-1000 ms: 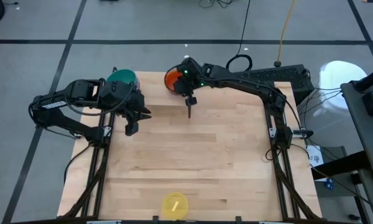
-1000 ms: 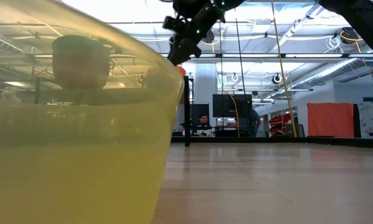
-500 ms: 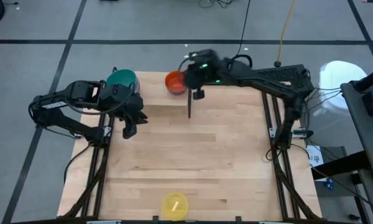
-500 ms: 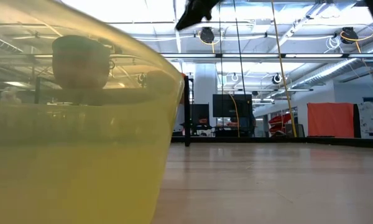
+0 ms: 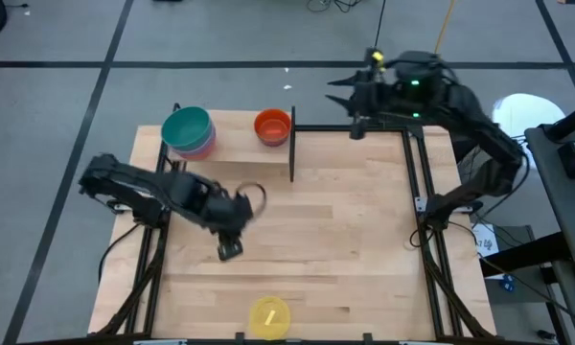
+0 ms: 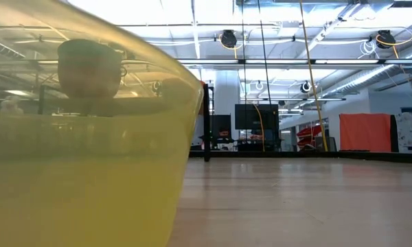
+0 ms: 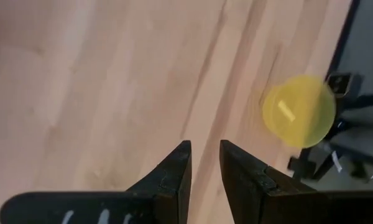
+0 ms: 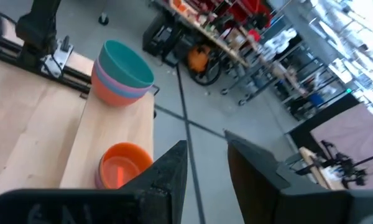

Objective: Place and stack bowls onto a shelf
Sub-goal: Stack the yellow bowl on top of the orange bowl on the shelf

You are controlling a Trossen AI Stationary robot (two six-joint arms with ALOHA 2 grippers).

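yellow bowl (image 5: 269, 315) upright at table edge; left end effector (image 5: 229, 248) narrow gap, empty; right end effector (image 5: 341, 93) narrow, empty.

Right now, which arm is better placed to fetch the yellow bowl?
Probably the left. Its pincer, empty with fingers narrowly apart, is over mid-table, and its wrist view faces the yellow bowl. The right pincer hangs beyond the table's far edge, behind the shelf.

1. The left gripper (image 7: 204, 163) has its two dark fingers (image 7: 174, 174) close together, with only a narrow gap between them and nothing in it.
2. Bare wooden tabletop (image 7: 99, 81) lies under and ahead of the fingers.
3. A yellow bowl (image 7: 298, 111) sits well ahead of the fingertips, off to one side, near the table's edge.
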